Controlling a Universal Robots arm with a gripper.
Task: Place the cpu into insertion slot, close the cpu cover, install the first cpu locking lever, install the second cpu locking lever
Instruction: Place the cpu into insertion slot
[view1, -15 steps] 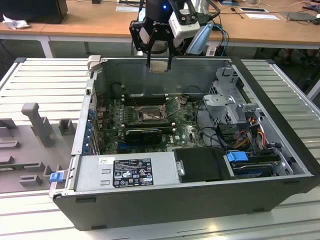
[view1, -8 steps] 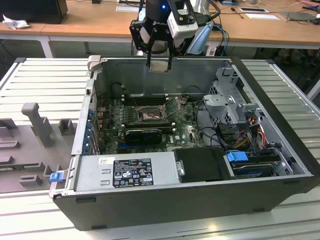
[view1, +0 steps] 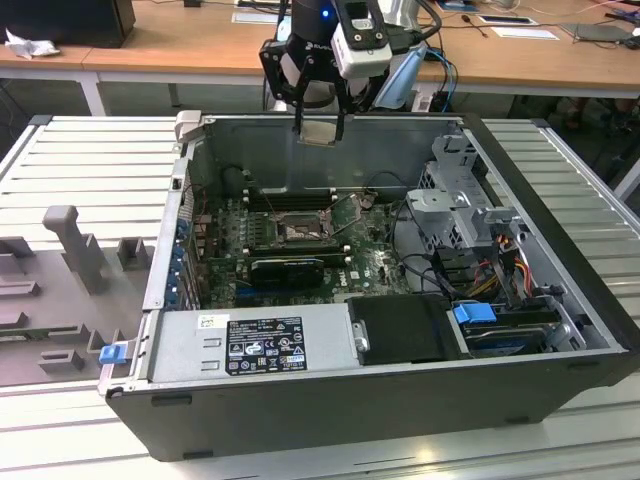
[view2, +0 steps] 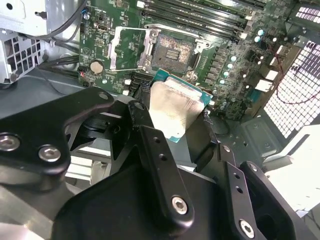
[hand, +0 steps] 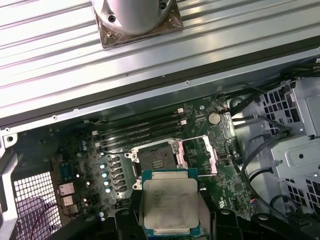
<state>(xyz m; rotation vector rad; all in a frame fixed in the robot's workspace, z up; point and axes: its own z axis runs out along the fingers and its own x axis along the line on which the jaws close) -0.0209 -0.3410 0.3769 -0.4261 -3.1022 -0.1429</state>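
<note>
My gripper (view1: 320, 122) hangs over the back wall of the open computer case (view1: 520, 170), shut on the cpu (view1: 320, 133). The cpu is a flat square chip with a silvery top (hand: 170, 200) and a green edge (view2: 172, 107), clamped between the two black fingers (view2: 150, 140). Well below it on the motherboard lies the insertion slot (view1: 300, 231), bare and uncovered, with its contact field showing (view2: 172, 52) (hand: 152, 160). The cpu cover (view2: 127, 47) (hand: 197, 156) is swung open beside the slot.
Long black memory slots (view1: 285, 200) run behind the socket and a black card (view1: 287, 268) lies in front of it. A power supply (view1: 255, 345) fills the case front, and a drive cage (view1: 455, 200) with cables stands at the exterior view's right. A grey fixture (view1: 70, 235) sits outside.
</note>
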